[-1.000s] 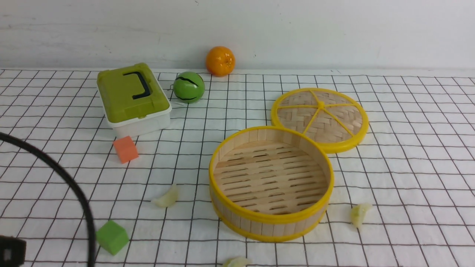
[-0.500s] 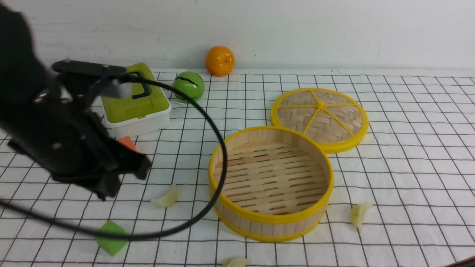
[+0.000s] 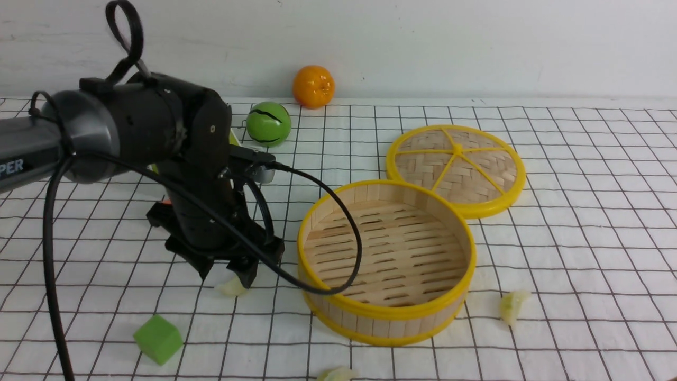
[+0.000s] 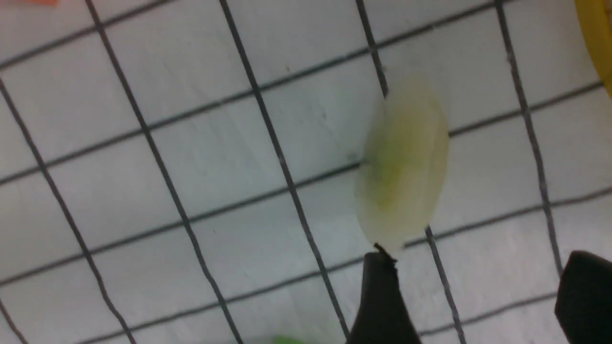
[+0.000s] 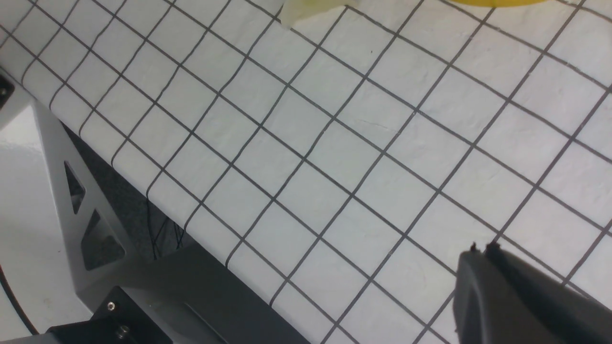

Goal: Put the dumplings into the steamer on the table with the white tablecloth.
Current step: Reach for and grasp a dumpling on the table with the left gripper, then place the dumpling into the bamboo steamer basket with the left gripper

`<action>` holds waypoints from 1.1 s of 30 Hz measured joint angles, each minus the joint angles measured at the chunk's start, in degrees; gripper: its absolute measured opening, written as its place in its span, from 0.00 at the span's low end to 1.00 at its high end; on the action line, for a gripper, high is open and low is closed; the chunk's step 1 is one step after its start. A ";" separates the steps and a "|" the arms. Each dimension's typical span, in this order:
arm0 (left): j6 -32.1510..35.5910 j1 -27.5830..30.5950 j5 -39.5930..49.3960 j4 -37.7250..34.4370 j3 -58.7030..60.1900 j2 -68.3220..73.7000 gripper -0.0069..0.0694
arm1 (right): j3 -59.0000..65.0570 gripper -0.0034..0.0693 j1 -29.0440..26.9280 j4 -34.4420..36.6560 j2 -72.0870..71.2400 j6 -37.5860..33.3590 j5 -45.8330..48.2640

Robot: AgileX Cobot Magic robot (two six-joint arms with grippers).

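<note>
While the left pincer (image 3: pixel 226 275) hangs released over the dumpling (image 3: pixel 231 288) at nine o'clock of the steamer (image 3: pixel 381 325), it looks soft, light, perhaps slippery: pinch its plump middle.

Black-and-grey left arm (image 3: pixel 143 127) trails a looping cable (image 3: pixel 50 233); lettering (image 3: pixel 11 167) possibly "PER".

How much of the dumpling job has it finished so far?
Done: nothing, the steamer holds no dumplings. In hand: the open left end effector is poised at the left dumpling, not gripping it. Left: that one, the right dumpling and the nearest dumpling, all lying on the cloth.
</note>
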 joint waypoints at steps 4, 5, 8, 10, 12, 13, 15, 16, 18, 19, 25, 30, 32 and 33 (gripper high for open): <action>0.00 0.00 -3.29 2.45 -0.15 2.27 0.69 | 0.00 0.03 0.00 -0.06 0.00 -0.27 -0.25; 0.00 0.00 -3.78 2.76 -0.18 2.83 0.68 | 0.00 0.03 0.00 -0.06 0.00 -0.27 -0.37; 0.00 0.00 -5.10 3.48 -0.18 4.89 0.65 | 0.00 0.03 0.00 0.01 0.00 -0.38 -0.61; 0.00 0.00 -6.03 3.82 -0.18 6.57 0.62 | 0.00 0.03 0.00 0.01 0.00 -0.51 -0.77; -0.05 0.00 -6.84 3.91 -0.18 7.99 0.57 | 0.00 0.04 0.00 -0.05 0.00 -0.70 -0.96; -0.17 0.00 -7.09 3.91 -0.18 8.48 0.55 | 0.00 0.04 0.00 -0.11 0.00 -0.77 -1.02; -0.70 0.00 -7.57 3.82 -0.22 8.87 0.47 | 0.00 0.04 0.00 -0.17 0.00 -0.81 -1.09; -0.91 0.00 -7.65 3.88 -0.22 8.87 0.42 | 0.00 0.04 0.00 -0.17 0.00 -0.83 -1.09; -0.98 0.00 -7.65 3.93 -0.34 8.87 0.41 | 0.00 0.04 0.00 -0.17 0.00 -0.96 -1.09; -1.10 0.00 -7.40 4.11 -0.55 8.87 0.42 | 0.00 0.04 0.00 -0.17 0.00 -0.96 -1.13; -3.14 -1.12 2.98 4.03 -10.40 4.65 0.42 | 0.00 0.05 0.00 -0.17 0.00 -1.16 -1.68; -3.90 -5.77 6.96 -0.76 -23.17 2.19 0.42 | 0.00 0.05 0.00 -0.17 0.00 -1.22 -3.30; -4.10 -10.06 7.66 -2.95 -28.95 3.88 0.42 | 0.00 0.05 0.00 -0.12 0.00 -1.22 -3.88; -4.15 -12.20 7.84 -3.36 -31.26 5.28 0.42 | 0.00 0.05 0.00 -0.12 0.00 -1.22 -3.89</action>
